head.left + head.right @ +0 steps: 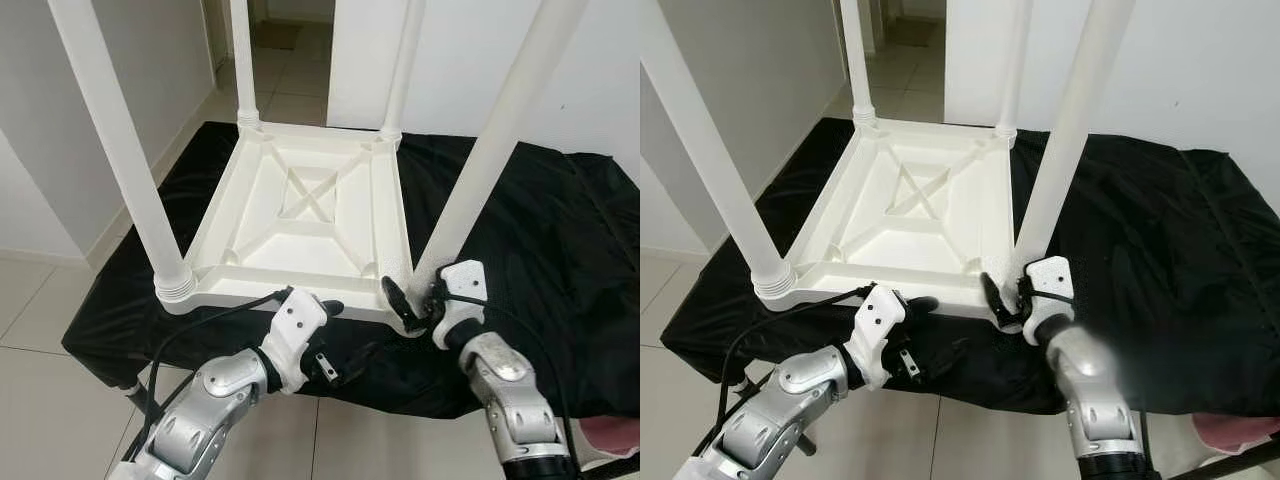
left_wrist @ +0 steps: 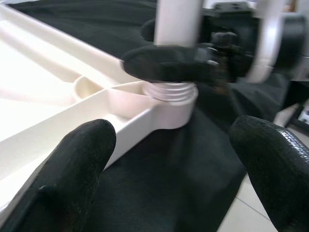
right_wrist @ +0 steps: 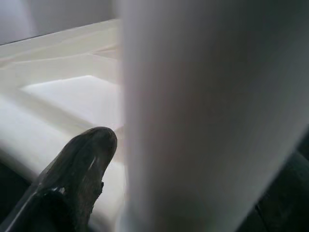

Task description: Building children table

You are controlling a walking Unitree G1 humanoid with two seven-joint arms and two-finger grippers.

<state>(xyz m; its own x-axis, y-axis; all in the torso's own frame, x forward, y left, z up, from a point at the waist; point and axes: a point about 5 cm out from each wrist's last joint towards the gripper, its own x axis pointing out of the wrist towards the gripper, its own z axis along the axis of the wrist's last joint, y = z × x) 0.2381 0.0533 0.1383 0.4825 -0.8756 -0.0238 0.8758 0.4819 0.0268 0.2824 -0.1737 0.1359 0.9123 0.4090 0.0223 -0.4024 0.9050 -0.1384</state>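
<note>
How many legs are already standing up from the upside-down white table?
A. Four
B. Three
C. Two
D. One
A: the table lies top-down on the black cloth with a leg at every corner, and the right gripper is closed around the base of the near right leg, while the left gripper is open at the near edge.

A black cloth [image 1: 560, 230] covers a low surface and hangs down over its near edge. Around the cloth the floor [image 1: 40, 310] is made of large pale tiles. Left of the cloth stands a grey-white wall [image 1: 60, 190] with a light skirting board. Behind the cloth, a white wall [image 1: 600, 70] rises, and beside it the tiled floor continues into a passage [image 1: 290, 70].
</note>
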